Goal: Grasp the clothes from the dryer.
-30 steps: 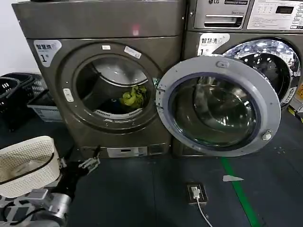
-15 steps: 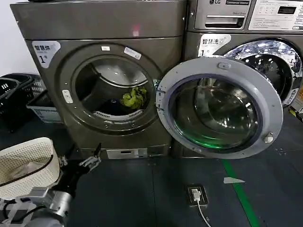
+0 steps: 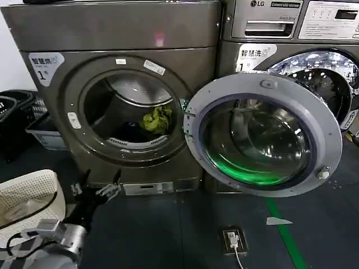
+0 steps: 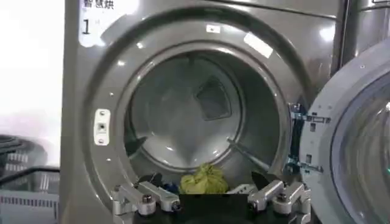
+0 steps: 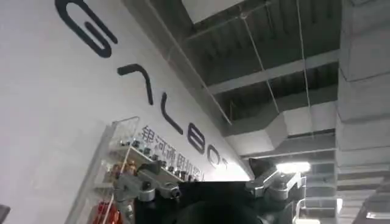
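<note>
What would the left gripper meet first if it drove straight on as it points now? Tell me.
Probably the yellow-green garment low in the dryer drum. The left gripper, fingers open, aims through the open porthole, and nothing stands between. Depth is unclear, so it might catch the porthole's lower rim first.

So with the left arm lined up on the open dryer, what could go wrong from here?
1. The left tool, open, sits low outside the dryer; reaching in, it may clip the lower porthole rim.
2. The yellow-green garment lies deep in the drum with the dark blue garment beside it, so one grasp may catch just one.
3. The open door hangs close on the right and could be bumped.
</note>
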Available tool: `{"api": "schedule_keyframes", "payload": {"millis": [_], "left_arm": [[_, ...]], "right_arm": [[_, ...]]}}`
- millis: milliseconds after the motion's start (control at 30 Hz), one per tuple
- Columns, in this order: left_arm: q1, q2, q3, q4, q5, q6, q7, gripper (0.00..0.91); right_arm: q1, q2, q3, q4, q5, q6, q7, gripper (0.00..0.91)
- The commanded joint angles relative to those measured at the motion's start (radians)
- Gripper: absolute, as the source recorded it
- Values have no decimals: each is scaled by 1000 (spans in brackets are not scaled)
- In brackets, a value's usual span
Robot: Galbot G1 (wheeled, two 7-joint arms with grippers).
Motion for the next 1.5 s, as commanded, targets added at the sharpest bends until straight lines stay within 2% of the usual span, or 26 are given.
{"api": "schedule_keyframes", "payload": {"millis": [33, 367, 533, 833, 900, 1033, 1133, 1500], "left_arm": [[1, 0, 0, -2, 0, 0, 1, 907], [2, 1, 3, -3, 0, -2, 2, 907], [-10, 3, 6, 8, 0, -4, 1, 907], [-195, 33, 58, 133, -7, -30, 1, 907], [-254, 39, 79, 177, -9, -32, -2, 907], [-390, 42, 109, 342, -12, -43, -25, 907], [-502, 40, 130, 490, -5, -61, -41, 907], [-808, 27, 201, 911, 44, -112, -53, 907]], "right_arm": [[-1, 1, 0, 1, 1, 1, 0, 907], [-8, 3, 4, 4, 4, 3, -1, 907], [-17, 9, 13, 20, 12, -2, -20, 907], [-80, 26, 63, 51, -25, -26, -11, 907], [-97, 27, 83, 56, -27, -40, -5, 907], [-129, 24, 116, 65, -22, -78, 51, 907], [-125, 34, 117, 65, -36, -29, 7, 907], [-93, 31, 93, 64, -18, -31, 16, 907]]}}
